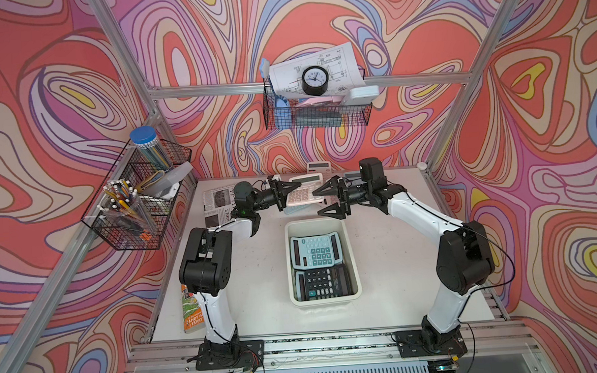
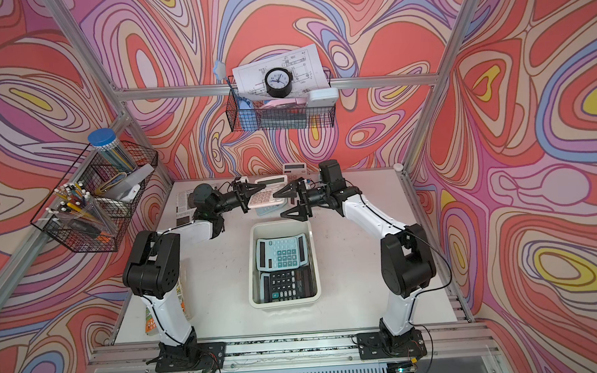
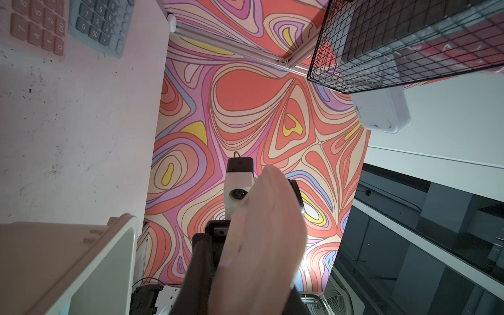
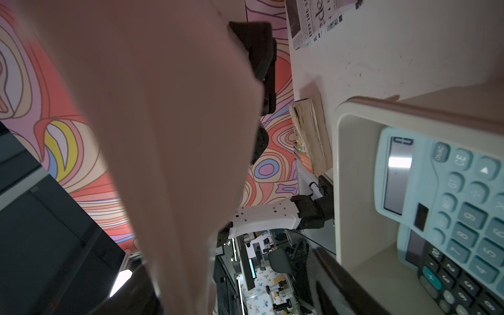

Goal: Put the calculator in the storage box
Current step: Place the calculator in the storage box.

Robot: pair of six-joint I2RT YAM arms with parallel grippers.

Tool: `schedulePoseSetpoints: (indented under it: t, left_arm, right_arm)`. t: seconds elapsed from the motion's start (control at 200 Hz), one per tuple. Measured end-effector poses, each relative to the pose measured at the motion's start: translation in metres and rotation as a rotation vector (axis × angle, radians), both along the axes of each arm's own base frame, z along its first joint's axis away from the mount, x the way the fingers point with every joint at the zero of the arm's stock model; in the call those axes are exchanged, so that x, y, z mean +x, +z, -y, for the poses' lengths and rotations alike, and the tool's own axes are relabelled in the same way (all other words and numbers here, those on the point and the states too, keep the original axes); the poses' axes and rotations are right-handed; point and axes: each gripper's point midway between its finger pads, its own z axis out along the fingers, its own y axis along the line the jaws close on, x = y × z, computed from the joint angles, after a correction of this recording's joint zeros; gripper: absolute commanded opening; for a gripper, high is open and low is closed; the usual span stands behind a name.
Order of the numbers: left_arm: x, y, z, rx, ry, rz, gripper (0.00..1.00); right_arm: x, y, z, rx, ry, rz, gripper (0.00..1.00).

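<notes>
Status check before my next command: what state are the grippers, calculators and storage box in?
left gripper: shut on the pink calculator.
right gripper: open, holding nothing.
pink calculator: lifted off the table, outside the storage box.
storage box: holds blue calculators and a black calculator.

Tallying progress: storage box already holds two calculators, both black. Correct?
No. The storage box holds more than two calculators: a black calculator nearer the robot and light blue calculators behind it, as both top views show.
</notes>
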Motion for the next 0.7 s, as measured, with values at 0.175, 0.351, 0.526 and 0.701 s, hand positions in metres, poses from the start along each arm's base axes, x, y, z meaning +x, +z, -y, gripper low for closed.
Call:
schedulePoseSetpoints:
  t: [0.175, 0.351, 0.526, 0.701]
  left_arm:
    - [0.018, -0.010, -0.007, 0.035, 0.121, -0.055, 0.06]
    - [0.018, -0.005, -0.015, 0.149, 0.263, -0.079, 0.03]
    - [0.002, 0.009, -0.018, 0.275, 0.353, -0.062, 0.00]
    - [0.004, 0.014, -0.021, 0.376, 0.414, -0.061, 0.00]
  right_arm:
    - [0.018, -0.003, 0.002, -0.055, -0.101, 0.017, 0.98]
    - [0.041, 0.009, 0.004, -0.088, -0.213, 0.065, 0.98]
    - [0.060, 0.034, 0.004, -0.101, -0.312, 0.132, 0.98]
    - [0.072, 0.033, -0.003, -0.152, -0.376, 0.114, 0.89]
